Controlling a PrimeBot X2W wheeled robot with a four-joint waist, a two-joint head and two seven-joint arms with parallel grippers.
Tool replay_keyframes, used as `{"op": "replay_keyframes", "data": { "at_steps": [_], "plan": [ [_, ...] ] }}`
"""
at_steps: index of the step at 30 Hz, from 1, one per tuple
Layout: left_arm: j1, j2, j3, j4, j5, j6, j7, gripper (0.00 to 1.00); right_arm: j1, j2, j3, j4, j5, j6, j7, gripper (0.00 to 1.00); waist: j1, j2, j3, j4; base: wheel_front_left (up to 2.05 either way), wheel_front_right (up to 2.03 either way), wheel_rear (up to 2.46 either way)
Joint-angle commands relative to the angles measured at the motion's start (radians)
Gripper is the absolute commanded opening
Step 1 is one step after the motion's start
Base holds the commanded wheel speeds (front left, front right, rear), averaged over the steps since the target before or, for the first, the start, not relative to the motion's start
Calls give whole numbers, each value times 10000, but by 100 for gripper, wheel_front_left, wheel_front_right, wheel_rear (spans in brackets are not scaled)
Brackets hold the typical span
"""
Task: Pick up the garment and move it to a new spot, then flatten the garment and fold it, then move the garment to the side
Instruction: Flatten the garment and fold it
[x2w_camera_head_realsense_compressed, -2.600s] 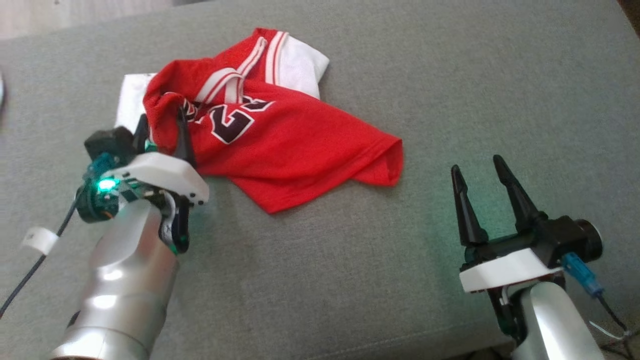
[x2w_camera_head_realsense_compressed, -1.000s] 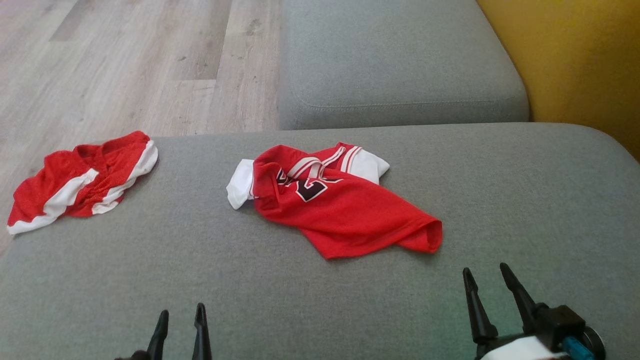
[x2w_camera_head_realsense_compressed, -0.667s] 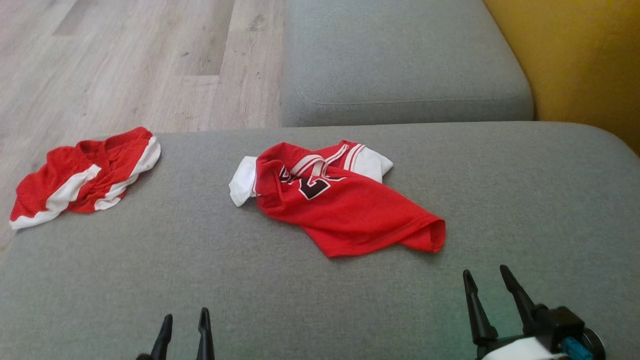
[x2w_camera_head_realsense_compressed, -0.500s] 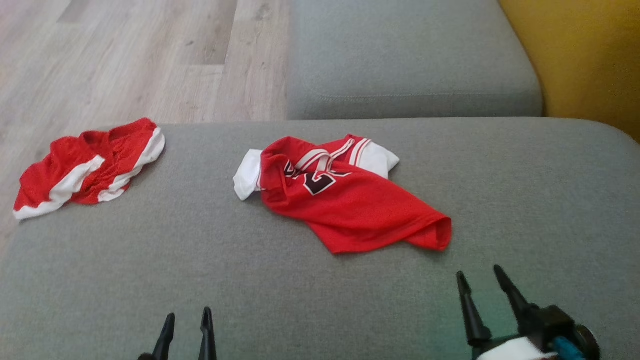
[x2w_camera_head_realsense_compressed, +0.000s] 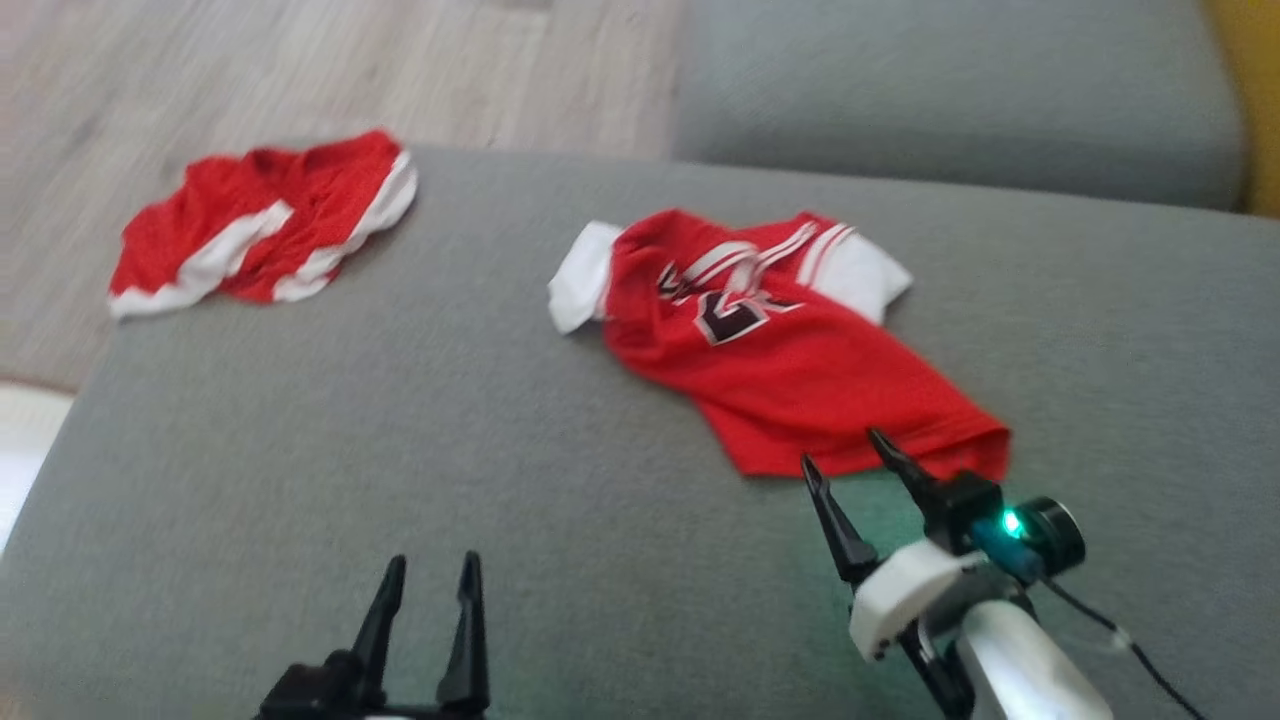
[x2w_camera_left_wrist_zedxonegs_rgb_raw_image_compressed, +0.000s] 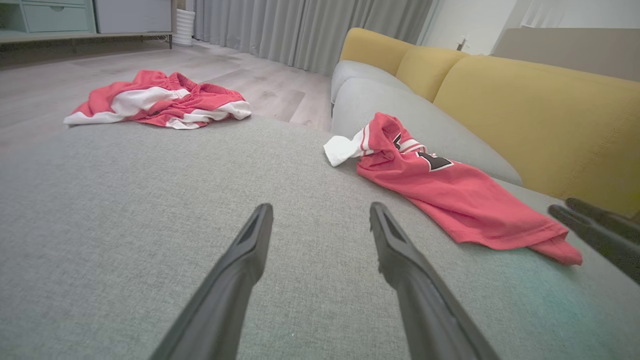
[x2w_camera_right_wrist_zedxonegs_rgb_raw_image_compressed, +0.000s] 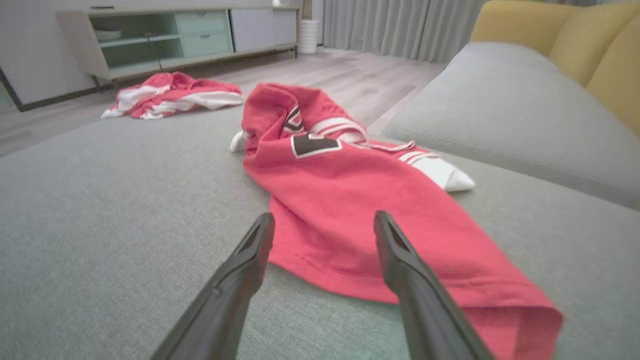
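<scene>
Both fingers of my right pincer (x2w_camera_head_realsense_compressed: 838, 447) stand apart and empty, the hem of the crumpled red jersey (x2w_camera_head_realsense_compressed: 800, 380) just ahead of their tips on the grey cushion (x2w_camera_head_realsense_compressed: 300, 450); my left pincer (x2w_camera_head_realsense_compressed: 434, 558), likewise spread and empty, has the jersey well off to its right. I judge flattening is in hand (the collar end lies bunched), so next I must clamp that hem and pull it taut.
</scene>
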Motion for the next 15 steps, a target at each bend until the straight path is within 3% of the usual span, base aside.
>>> {"op": "replay_keyframes", "data": {
  "at_steps": [1, 7, 12, 15],
  "plan": [
    [-665, -166, 186, -429, 90, -18, -54, 100, -814, -43, 306, 269, 28, 39, 43, 100, -1, 0, 688, 687, 0, 0, 0],
    [-1044, -424, -17, -465, 86, -117, -196, 100, -2000, -43, 597, 2117, 489, 39, 251, 100, -1, 0, 1295, 1394, 0, 0, 0],
    [-1181, -540, -69, -289, 64, -144, -331, 100, -2894, -49, 933, 3595, 231, 39, 871, 100, -1, 0, 1501, 1664, 0, 0, 0],
    [-1205, -582, -61, -178, 60, -119, -398, 100, -3250, -48, 651, 4211, 5, 39, 1085, 16, -1, 0, 1464, 1693, 0, 0, 0]
  ]
}}
